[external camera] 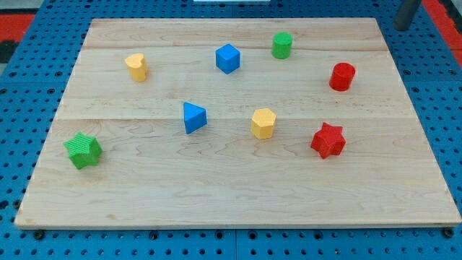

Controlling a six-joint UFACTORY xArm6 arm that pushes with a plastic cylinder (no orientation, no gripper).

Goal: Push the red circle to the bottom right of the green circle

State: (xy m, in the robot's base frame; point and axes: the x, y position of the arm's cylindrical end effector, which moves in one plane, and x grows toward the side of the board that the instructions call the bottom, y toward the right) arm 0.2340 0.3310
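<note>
Wooden board [238,195]: pale planks lying flat on a blue perforated base [29,87]; eight small blocks stand on it, all apart from one another.
Red circle [342,76]: a short upright cylinder near the board's right edge, in the upper half of the view.
Green circle [281,45]: an upright cylinder close to the view's top, right of centre; the red circle sits to its lower right, well apart from it.
Red star [328,140]: below the red circle, near the right side, about level with the yellow hexagon.
Yellow hexagon [263,123]: near the middle of the board, between the blue triangle and the red star.
Blue triangle [193,117]: just left of centre, one corner pointing toward the view's right.
Blue cube [227,58]: in the upper middle, left of the green circle.
Yellow heart [136,66]: in the upper left part of the board, well left of the blue cube.
Green star [83,150]: alone toward the lower left, near the board's left edge.
My tip [399,27]: the dark rod enters at the view's top right corner; its lower end appears just beyond the board's upper right corner, over the blue base, touching no block. The red circle is the nearest block, down and to the view's left of it.
End effector state: a bare rod holding nothing and pressing on nothing.
</note>
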